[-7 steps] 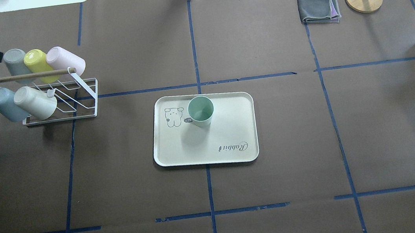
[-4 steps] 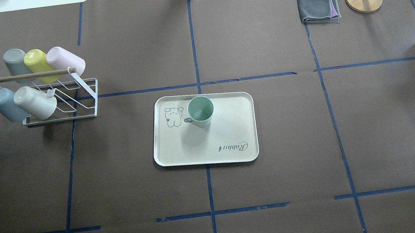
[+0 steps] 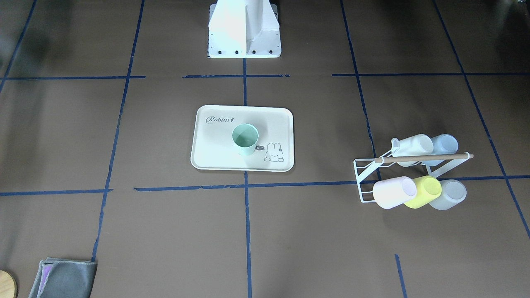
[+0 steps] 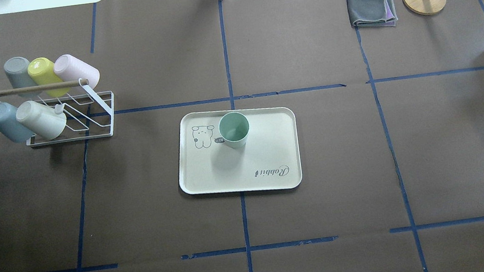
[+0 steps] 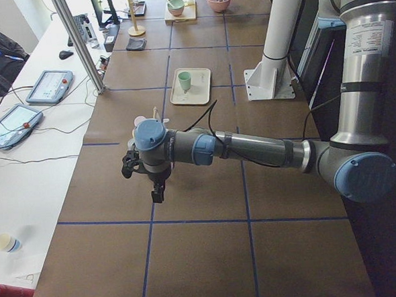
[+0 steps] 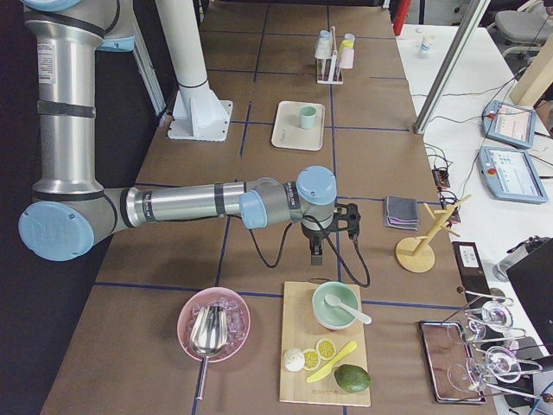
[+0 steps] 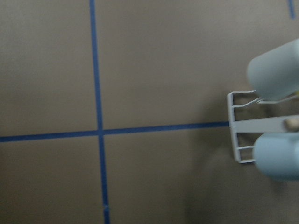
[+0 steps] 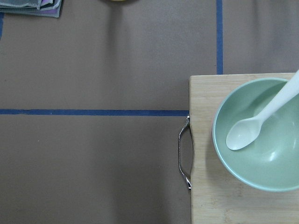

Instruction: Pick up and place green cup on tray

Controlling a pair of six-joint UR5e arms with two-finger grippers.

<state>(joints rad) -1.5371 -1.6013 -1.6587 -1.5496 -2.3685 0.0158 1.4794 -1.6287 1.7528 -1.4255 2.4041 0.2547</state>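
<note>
- Find the green cup [image 4: 234, 130] standing upright, open end up, on the cream tray [image 4: 267, 156] in the middle of the counter [image 4: 323, 200].
- Note its spot: toward 12 o'clock from the tray's middle, with the bunny print [image 4: 203, 136] just beside it at 9 o'clock and flat tray all around its foot.
- Looks like the job is already done, so probably no more lifting needed.
- Leave the cup alone: no poking, no second grab.
- Spot the left claw [image 5: 144, 170] only in a side view, hanging over bare counter near the white cup rack [image 4: 69, 118]. Cannot tell whether spread or pressed together.
- Spot the right claw [image 6: 339, 223] only in the other side view, hanging near the wooden board [image 8: 210, 196] with the green bowl [image 8: 271, 163] and white spoon [image 8: 243, 135]. Cannot tell there either.
- Keep both arms well apart from the tray, out at 9 o'clock and 3 o'clock of it as seen from overhead.
- Move slowly and stay high when going to rest.
- Mind the rack with its five tipped cups; avoid bumping it and knocking one off.
- Mind the bowl and spoon on the board in the same way.
</note>
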